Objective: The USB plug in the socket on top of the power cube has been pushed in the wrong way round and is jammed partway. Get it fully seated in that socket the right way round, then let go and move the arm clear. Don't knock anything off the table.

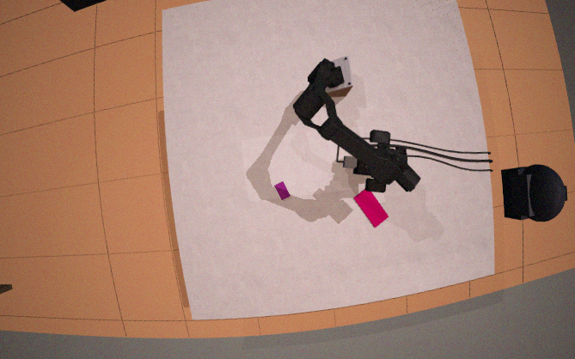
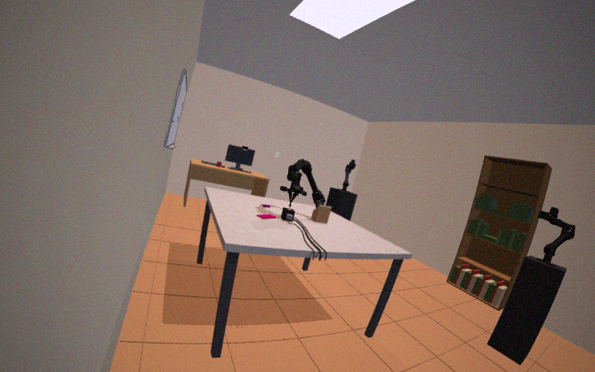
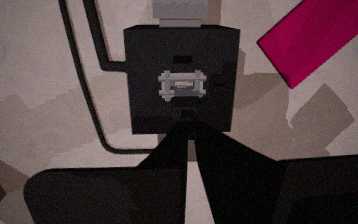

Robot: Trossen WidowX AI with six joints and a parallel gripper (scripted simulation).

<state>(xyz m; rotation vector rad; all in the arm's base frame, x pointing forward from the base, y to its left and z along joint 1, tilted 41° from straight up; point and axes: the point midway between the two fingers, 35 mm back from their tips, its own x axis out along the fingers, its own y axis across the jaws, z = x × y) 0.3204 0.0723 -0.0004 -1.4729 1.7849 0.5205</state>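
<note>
The black power cube [image 2: 289, 213] [image 3: 147, 100] stands on the white table [image 1: 235, 276] [image 2: 349, 242]. Its top socket [image 3: 163, 78] has a light raised frame in the wrist view. My gripper [image 2: 290, 206] [image 3: 189, 130] points down over the cube, its fingertips just on the near side of that frame. It is shut on the USB plug. The plug is dark against the cube and largely hidden by the fingertips; how deep it sits and which way round it is cannot be told. In the top view the arm covers most of the cube.
A grey plug [image 3: 180, 10] sticks out of the cube's side. Black cables [image 1: 445, 158] [image 2: 308, 236] [image 3: 95, 115] run from the cube over the table edge. A magenta pad [image 1: 370, 208] [image 2: 266, 216] [image 3: 320, 42] and purple block [image 1: 282, 190] [image 2: 266, 206] lie nearby. A brown block [image 1: 342, 91] [image 2: 321, 214] stands by the arm's base.
</note>
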